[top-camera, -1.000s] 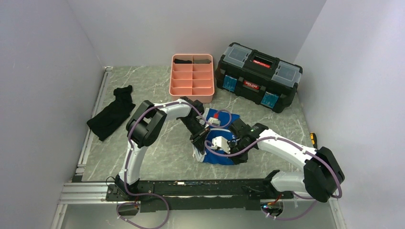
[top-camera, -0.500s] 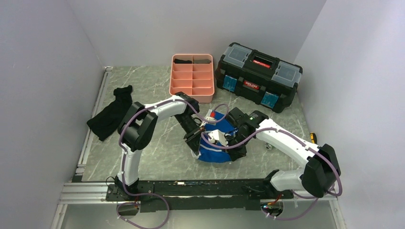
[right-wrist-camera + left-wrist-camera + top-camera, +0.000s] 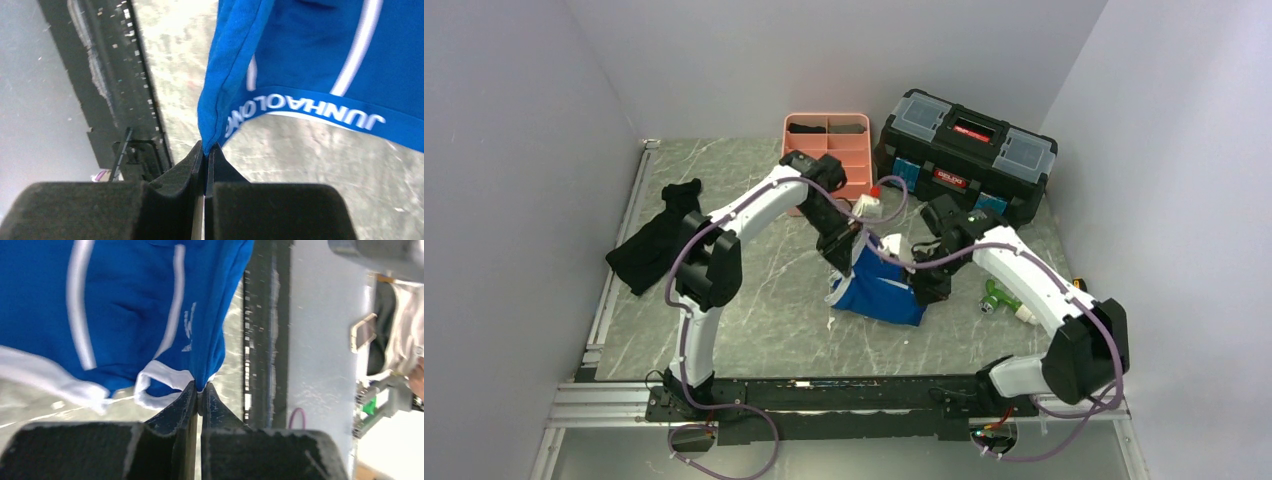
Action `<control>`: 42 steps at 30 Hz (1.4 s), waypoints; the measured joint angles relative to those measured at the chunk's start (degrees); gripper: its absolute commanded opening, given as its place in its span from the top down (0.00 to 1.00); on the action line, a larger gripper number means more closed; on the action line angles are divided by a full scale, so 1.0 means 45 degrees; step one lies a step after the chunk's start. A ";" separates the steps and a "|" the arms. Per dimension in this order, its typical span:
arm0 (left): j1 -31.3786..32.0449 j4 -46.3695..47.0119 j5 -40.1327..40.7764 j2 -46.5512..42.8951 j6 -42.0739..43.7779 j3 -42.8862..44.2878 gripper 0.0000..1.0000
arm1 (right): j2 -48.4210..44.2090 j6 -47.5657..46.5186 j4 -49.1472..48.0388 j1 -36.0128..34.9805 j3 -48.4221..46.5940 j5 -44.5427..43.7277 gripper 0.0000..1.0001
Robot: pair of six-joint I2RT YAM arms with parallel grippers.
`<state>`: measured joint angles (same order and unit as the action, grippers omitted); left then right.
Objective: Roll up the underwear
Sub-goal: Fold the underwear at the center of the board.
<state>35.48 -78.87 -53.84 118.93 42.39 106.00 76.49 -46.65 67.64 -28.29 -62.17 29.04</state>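
Note:
The bright-blue underwear (image 3: 879, 295) with white trim hangs between my two grippers above the middle of the table, its lower edge drooping toward the marble surface. My left gripper (image 3: 846, 258) is shut on its left corner; in the left wrist view the jaws (image 3: 199, 392) pinch blue fabric (image 3: 125, 305) beside a white band. My right gripper (image 3: 926, 285) is shut on the right edge; in the right wrist view the jaws (image 3: 206, 148) pinch a blue fold (image 3: 320, 55) near the lettered waistband.
A pink divided tray (image 3: 826, 160) with dark rolls in its back cells stands behind. A black toolbox (image 3: 967, 158) sits at the back right. A black garment (image 3: 659, 238) lies at the left. A green and white object (image 3: 1006, 301) lies at the right.
Both grippers have lifted the underwear off the table and moved it away from the arm bases. The garment went from lying flat to hanging stretched between them.

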 measured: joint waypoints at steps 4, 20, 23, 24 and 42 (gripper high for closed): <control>-0.0301 0.0578 0.0763 0.0860 -0.0602 0.1841 1.00 | 0.0981 -0.0126 -0.0214 0.1093 -0.0724 -0.0078 1.00; -0.0369 0.4959 0.4415 0.3419 -0.3026 0.3458 1.00 | 0.6679 -0.1326 -0.0724 0.3167 -0.4148 -0.0787 0.99; -0.0393 0.5843 0.4600 0.3410 -0.3381 0.2895 1.00 | 0.7266 -0.1515 -0.0777 0.3468 -0.4376 -0.0758 0.97; -0.0393 0.6091 0.4624 0.3410 -0.3497 0.2739 1.00 | 0.7470 -0.1559 -0.0777 0.3585 -0.4449 -0.0748 0.97; -0.0442 0.7490 0.5197 0.3517 -0.3944 0.2914 1.00 | 0.9122 -0.1690 -0.1112 0.4109 -0.5610 -0.0617 0.85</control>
<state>33.50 -45.17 -30.46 134.76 24.64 119.11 117.54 -54.26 62.63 -9.80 -87.42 26.26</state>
